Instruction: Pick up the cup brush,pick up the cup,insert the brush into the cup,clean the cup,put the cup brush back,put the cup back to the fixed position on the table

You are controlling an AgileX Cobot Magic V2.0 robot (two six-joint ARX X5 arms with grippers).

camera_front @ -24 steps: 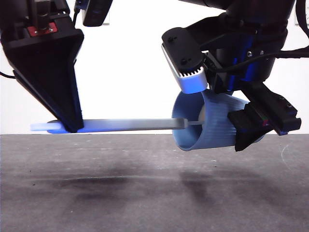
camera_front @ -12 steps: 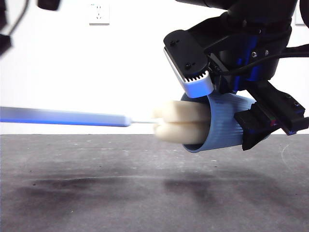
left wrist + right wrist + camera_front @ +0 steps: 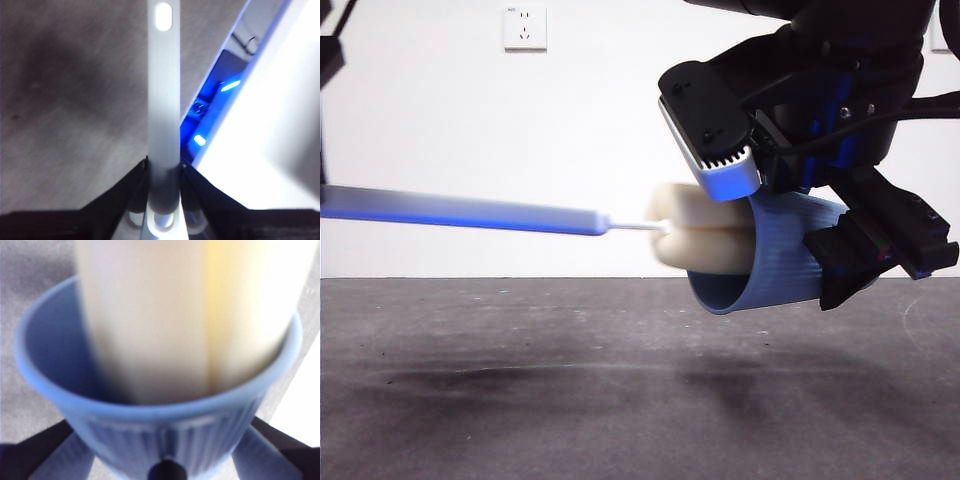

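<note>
The brush (image 3: 620,222) slides a touch deeper since a half-second ago, sponge half inside the cup (image 3: 770,262), which the right end effector (image 3: 790,240) pinches sideways above the bench (image 3: 520,400) so the left end effector (image 3: 164,172), clamping the handle, can scrub level.

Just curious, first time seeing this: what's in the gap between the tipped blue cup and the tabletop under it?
Nothing. The front view shows the cup held clear of the table, with only bare tabletop showing through the gap.
</note>
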